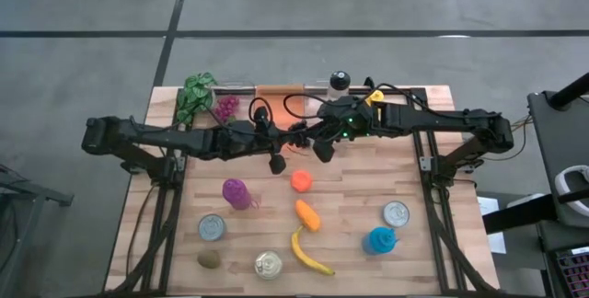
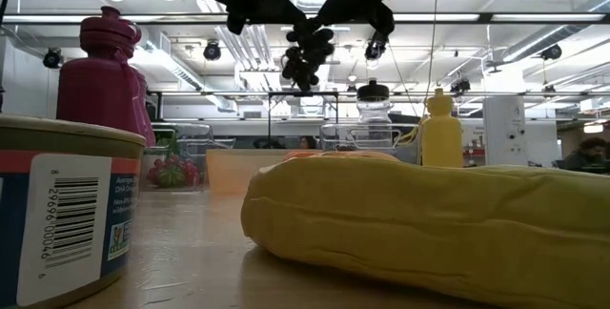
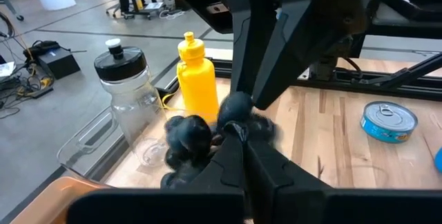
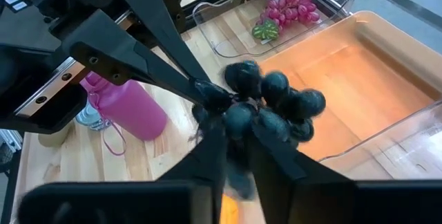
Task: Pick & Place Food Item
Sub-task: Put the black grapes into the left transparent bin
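- Dark grapes (image 4: 273, 106) hang in the air above the middle of the bench (image 1: 368, 188), between the two hands.
- The left hand (image 3: 238, 137) has its fingers pressed together on the bunch.
- The right hand (image 4: 231, 124) also touches the bunch. Its fingers look close around the grapes, but it is hard to tell if they grip or are letting go.
- In the low view the grapes (image 2: 305, 56) dangle high up, well off the bench, with both dark arms meeting over them.
- An orange tray (image 4: 359, 86) lies at the back of the bench, under and just behind the grapes.
- Beside it, a clear box holds red grapes (image 4: 290, 6) and green leaves (image 1: 195, 94).
- A yellow bottle (image 3: 197, 79) and a clear jar with a black lid (image 3: 128, 86) stand near the back edge.
- Nearer the front lie a pink bottle (image 1: 237, 192), an orange carrot (image 1: 307, 214), a banana (image 1: 308, 254) and some tins (image 1: 212, 227).
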Controlling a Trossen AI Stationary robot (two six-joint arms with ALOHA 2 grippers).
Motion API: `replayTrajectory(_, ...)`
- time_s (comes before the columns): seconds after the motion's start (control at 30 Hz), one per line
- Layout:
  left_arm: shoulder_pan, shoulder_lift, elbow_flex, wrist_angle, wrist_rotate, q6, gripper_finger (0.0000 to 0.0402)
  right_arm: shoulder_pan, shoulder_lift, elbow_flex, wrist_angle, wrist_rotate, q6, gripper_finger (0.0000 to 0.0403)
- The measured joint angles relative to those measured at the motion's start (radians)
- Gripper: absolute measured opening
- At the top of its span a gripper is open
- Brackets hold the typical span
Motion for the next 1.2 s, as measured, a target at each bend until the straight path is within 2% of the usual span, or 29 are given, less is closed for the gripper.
replayTrajectory(0.27,0.016,-0.014,0.000,-0.007,-0.010,-0.001,0.0001,0.000,-0.006,-0.001,-0.002,0.000,0.000,0.0155)
replayTrajectory(0.5,0.075,-0.080,0.001,-0.089,-0.018,-0.015,0.0000,-0.001,-0.073,-0.001,-0.007,0.046,-0.015,0.0199)
replayTrajectory(0.77,0.194,-0.187,0.001,-0.269,-0.066,-0.129,0.0000,-0.001,-0.160,-0.001,-0.024,0.058,-0.057,0.0217)
replayTrajectory(0.9,0.270,-0.229,0.001,-0.361,-0.111,-0.237,0.0000,-0.001,-0.178,-0.001,-0.027,0.057,-0.066,0.0215)
replayTrajectory(1.1,0.404,-0.239,0.000,-0.518,-0.134,-0.461,0.0000,-0.001,-0.172,-0.001,-0.043,0.056,-0.075,0.0217)
replayTrajectory(1.2,0.457,-0.216,-0.001,-0.606,-0.133,-0.526,0.0000,-0.001,-0.162,-0.001,-0.060,0.056,-0.075,0.0216)
